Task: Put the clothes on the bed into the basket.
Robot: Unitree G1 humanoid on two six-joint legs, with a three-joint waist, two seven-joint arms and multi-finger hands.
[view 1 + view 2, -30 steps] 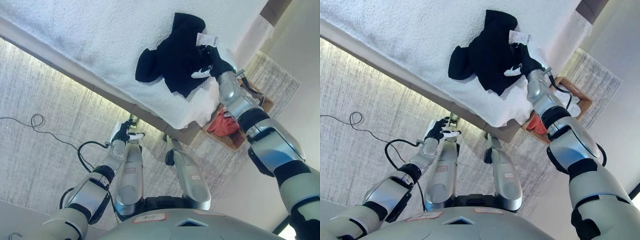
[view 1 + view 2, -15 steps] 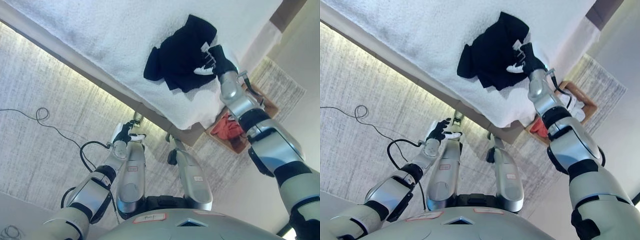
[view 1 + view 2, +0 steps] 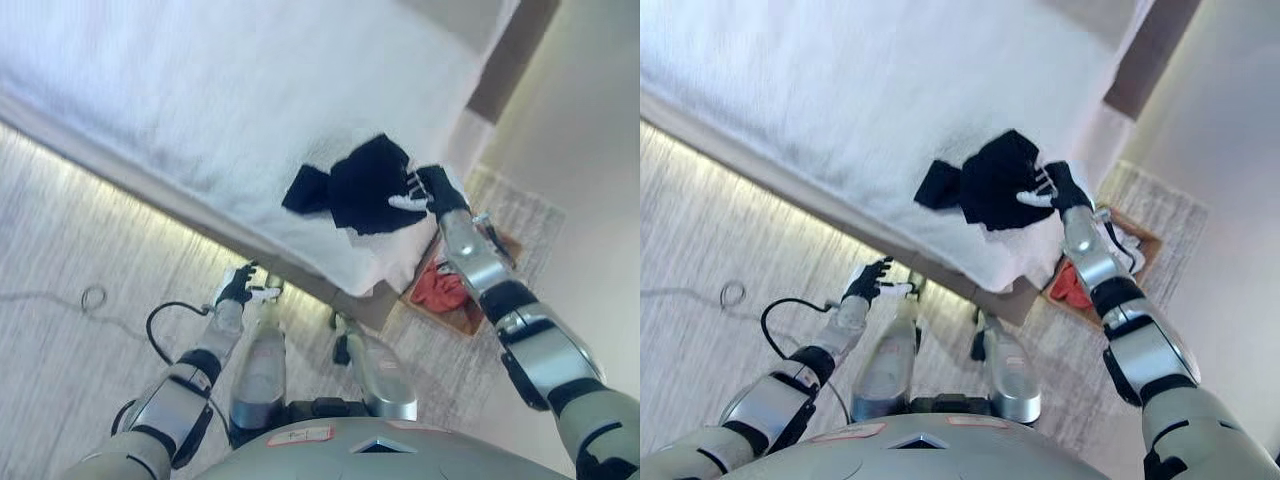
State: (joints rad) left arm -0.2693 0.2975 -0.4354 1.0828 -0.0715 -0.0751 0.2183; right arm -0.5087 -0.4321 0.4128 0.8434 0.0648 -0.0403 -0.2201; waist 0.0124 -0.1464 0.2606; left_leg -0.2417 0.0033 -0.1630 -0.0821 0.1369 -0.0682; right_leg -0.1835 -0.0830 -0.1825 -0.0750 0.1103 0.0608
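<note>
Since the earlier frames, the black garment [image 3: 358, 187] is seen drawn nearer the bed [image 3: 180, 90] corner, bunched more tightly. Nearest, the left hand [image 3: 238, 287] is held low over the floor, fingers relaxed, grasping nothing. Farther out, the right hand [image 3: 428, 192] is clenched on the garment's right edge — the cloth's long axis extends leftward from it. The basket [image 3: 480, 310], with red cloth [image 3: 440, 285] inside, is located below that hand, beside the bed — the right arm is nearer.

Matt black cloth garment [image 3: 362, 186] on the bed's rough white towelling cover [image 3: 200, 110]; brown wooden basket [image 3: 1137, 246]; grey woven rug [image 3: 90, 270].
</note>
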